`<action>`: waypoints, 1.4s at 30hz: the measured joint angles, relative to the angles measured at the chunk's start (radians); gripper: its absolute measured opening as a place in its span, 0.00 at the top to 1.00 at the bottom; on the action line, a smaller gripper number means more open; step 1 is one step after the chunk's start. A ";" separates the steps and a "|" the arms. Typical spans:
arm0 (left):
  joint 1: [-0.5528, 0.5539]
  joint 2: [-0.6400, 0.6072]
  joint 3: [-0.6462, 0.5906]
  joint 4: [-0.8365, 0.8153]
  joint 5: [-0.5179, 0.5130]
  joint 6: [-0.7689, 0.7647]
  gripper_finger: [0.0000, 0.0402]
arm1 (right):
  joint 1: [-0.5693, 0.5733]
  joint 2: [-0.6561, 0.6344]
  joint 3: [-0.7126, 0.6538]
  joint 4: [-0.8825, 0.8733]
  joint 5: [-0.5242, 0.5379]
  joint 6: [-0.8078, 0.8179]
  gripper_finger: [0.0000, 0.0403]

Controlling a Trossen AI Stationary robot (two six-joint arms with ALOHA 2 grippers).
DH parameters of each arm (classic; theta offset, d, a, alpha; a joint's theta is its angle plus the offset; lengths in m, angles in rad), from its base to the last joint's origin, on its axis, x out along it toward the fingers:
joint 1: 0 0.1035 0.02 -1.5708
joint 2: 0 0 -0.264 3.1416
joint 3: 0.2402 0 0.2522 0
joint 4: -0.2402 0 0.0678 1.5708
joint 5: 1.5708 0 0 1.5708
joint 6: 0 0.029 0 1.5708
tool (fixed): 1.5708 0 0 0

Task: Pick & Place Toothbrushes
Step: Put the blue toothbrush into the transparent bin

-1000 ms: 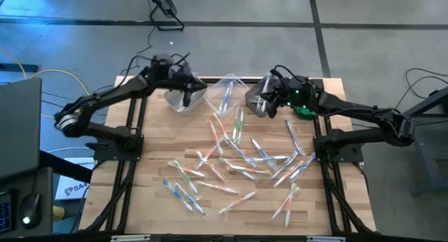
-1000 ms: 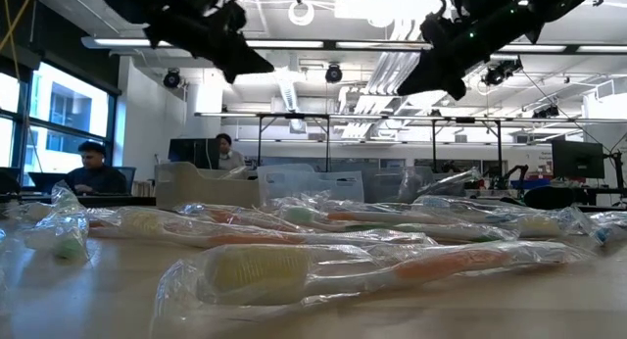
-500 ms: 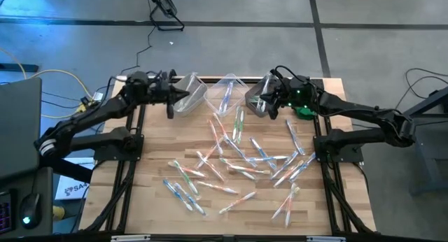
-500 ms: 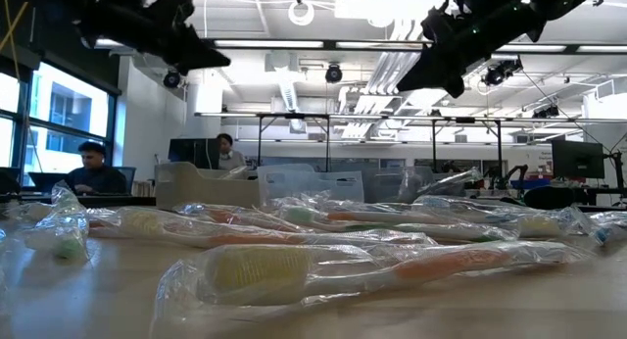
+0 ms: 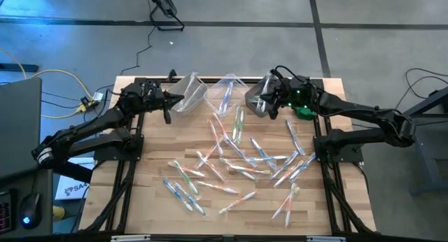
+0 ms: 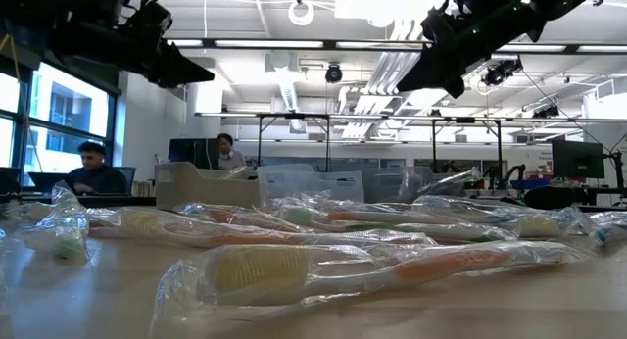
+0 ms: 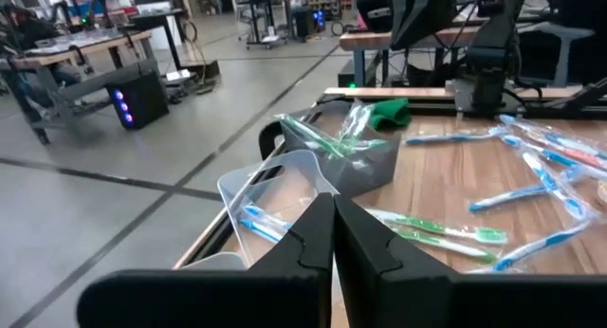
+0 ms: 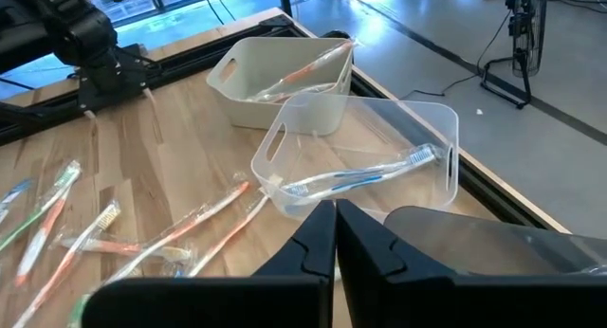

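- Left claw (image 5: 166, 109), clenched and empty, hangs beside the left clear plastic bin (image 5: 189, 94).
- Right claw (image 5: 269, 105), clenched and empty, hangs over the right bin (image 5: 257, 96).
- Wrapped slim toothbrushes (image 5: 231, 158) lie scattered across the wooden bench (image 5: 154, 200); a few lie inside the bins.

Blue, green, orange toothbrushes (image 5: 238, 154); pale wood table (image 5: 154, 172)

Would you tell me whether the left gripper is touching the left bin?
Apart. The high view shows the left gripper shut, with its tips at the left bin's edge, but it hangs well above the bin.
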 joint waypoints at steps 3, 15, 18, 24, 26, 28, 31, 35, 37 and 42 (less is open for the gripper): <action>0.000 0.000 0.000 0.006 0.000 0.000 0.99 | 0.001 0.000 0.000 0.000 0.000 0.000 0.99; 0.000 0.000 0.000 -0.002 -0.009 0.005 0.99 | 0.001 0.001 0.000 0.054 -0.002 0.000 0.99; 0.000 0.000 0.000 -0.002 -0.016 0.005 0.99 | 0.001 0.001 0.000 0.097 -0.003 0.000 0.99; 0.000 0.000 0.000 -0.006 -0.019 -0.001 0.99 | 0.052 0.001 0.000 0.097 0.069 0.002 0.99; 0.000 0.000 0.000 -0.005 -0.019 -0.003 0.99 | 0.112 0.001 0.006 0.048 0.218 0.007 0.99; 0.000 0.000 0.000 -0.005 -0.022 -0.003 0.99 | 0.176 0.002 0.026 -0.027 0.349 0.025 0.99; 0.000 0.000 0.000 -0.006 -0.022 -0.003 0.99 | 0.264 0.002 0.071 -0.124 0.475 0.078 0.99; 0.000 0.000 0.000 -0.005 -0.022 -0.001 0.99 | 0.334 0.011 0.115 -0.212 0.488 0.154 0.99; 0.000 0.000 0.000 -0.005 -0.023 0.006 0.99 | 0.357 0.022 0.134 -0.258 0.479 0.200 0.99; 0.000 0.000 0.000 -0.002 -0.042 0.024 0.99 | 0.412 0.094 0.174 -0.387 0.469 0.301 0.99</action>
